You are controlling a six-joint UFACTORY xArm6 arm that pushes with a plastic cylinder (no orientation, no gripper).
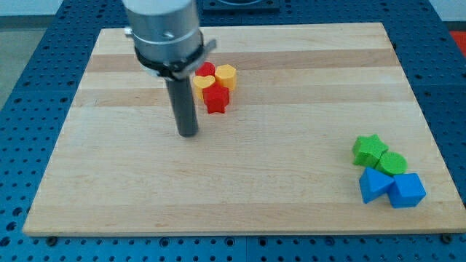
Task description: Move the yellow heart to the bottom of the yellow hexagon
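We work over a pale wooden board that sits on a blue perforated table. Our arm has no hand to open or close; it ends in a dark rod, and my tip rests on the board to the view's left of, and a little below, the upper group of blocks, apart from them.

That group lies near the view's top, left of centre. The yellow heart is at its left side, just right of and below the rod's mount. The yellow hexagon is up and to the right of it, and the two look close or touching; we cannot tell which. A red block peeks out above the heart, its shape unclear. A red star sits just under the heart and the hexagon, filling the spot directly beneath the hexagon.

Near the view's right and bottom a second group is packed together: a green star, a green round block beside it, and below them a blue triangle and a blue cube. The cube lies near the board's right edge.

The board's middle, its whole left part and the bottom strip lie open, and so does the top right corner.
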